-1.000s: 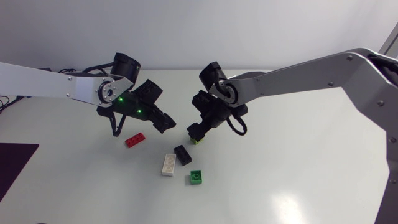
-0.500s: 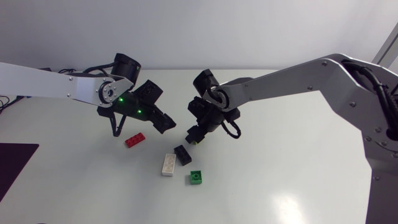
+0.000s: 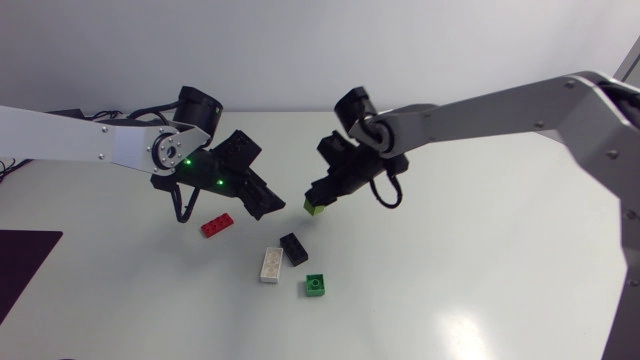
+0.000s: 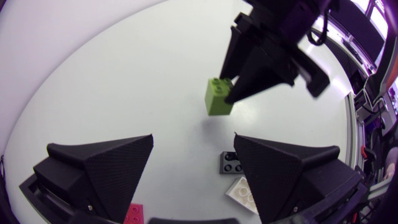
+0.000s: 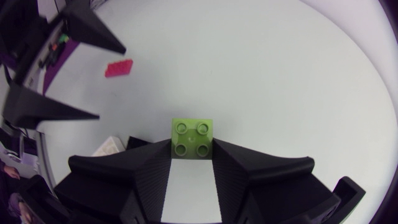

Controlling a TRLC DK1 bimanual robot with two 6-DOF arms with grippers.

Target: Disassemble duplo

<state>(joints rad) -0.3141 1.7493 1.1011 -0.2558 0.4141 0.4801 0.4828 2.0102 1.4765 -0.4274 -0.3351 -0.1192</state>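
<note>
Lime brick (image 3: pixel 316 207) clamped in R end effector (image 3: pixel 321 198) over table (image 3: pixel 480 260) middle; L end effector (image 4: pixel 193 149) apart, near; edges well off.

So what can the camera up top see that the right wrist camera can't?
Only the head view shows the dark green brick lying on the table. Only the right wrist view shows the four studs on top of the lime brick up close, pinched in the right end effector. Both show the lime brick, the red brick and the open left end effector.
</note>
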